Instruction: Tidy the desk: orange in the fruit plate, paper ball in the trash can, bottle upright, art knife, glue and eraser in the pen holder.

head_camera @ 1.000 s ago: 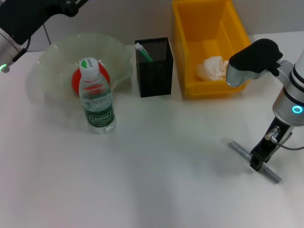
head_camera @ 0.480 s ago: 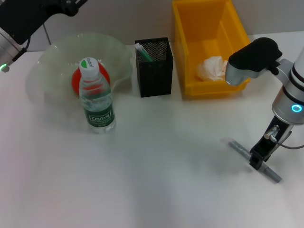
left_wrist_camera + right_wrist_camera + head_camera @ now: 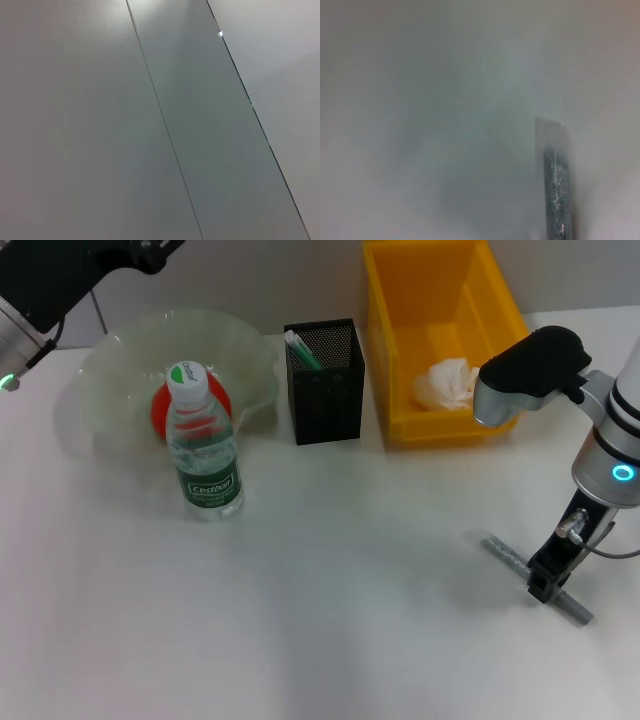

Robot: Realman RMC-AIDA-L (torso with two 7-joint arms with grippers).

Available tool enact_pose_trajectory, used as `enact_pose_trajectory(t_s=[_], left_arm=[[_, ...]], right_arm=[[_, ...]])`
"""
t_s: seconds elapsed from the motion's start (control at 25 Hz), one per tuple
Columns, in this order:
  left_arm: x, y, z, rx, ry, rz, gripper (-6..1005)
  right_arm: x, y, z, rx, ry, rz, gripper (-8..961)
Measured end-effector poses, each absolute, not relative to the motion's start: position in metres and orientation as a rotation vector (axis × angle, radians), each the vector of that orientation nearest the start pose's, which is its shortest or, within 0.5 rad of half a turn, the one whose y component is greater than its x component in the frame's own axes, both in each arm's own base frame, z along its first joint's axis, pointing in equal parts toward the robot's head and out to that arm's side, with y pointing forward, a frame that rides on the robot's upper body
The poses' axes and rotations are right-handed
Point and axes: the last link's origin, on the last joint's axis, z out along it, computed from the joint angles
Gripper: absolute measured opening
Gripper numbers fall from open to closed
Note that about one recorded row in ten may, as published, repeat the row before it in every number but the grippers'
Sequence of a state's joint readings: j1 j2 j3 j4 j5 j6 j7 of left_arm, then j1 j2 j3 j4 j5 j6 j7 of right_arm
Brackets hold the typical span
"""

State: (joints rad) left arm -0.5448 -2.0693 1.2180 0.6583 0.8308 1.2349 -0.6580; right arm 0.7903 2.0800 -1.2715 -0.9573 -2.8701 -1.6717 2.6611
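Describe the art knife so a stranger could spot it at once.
Start at the yellow bin at the table's far right, then come toward the near edge. The art knife lies flat on the bare white table there, under the right gripper. It is the only thin grey stick.

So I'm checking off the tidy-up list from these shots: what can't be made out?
- Pen holder, head view: its mesh walls hide the contents; only a green-and-white tip shows.
- Orange, head view: mostly behind the bottle.
- Right claw, head view: on the art knife, its grip unreadable.
- Left claw: cut off at the head view's top-left edge; left wrist view shows only blank panels.
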Motion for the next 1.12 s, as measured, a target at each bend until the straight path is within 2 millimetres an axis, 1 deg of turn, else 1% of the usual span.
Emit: enact_pose_trajectory(t_s=[0.28,0.52,0.8,1.0,1.12], left_arm=[[-0.168,0.393,0.035,-2.032,0.116,-1.096,704],[-0.170,0.391,0.035,-2.029,0.116,-1.104,704],[-0.171,0.389,0.036,-2.026,0.118,-1.108,704],[-0.171,0.388,0.036,-2.026,0.119,-1.111,704],[-0.171,0.388,0.036,-2.026,0.120,-1.110,704]], right_arm=[[0.229,0.356,-0.006,-2.382,1.278,-0.971,256],[0.230,0.356,-0.005,-2.364,1.288,-0.977,183],[0.228,0.357,-0.004,-2.358,1.285,-0.964,154],[0.219,0.360,0.005,-2.360,1.244,-0.880,137],[0.207,0.363,0.011,-2.383,1.201,-0.761,135]])
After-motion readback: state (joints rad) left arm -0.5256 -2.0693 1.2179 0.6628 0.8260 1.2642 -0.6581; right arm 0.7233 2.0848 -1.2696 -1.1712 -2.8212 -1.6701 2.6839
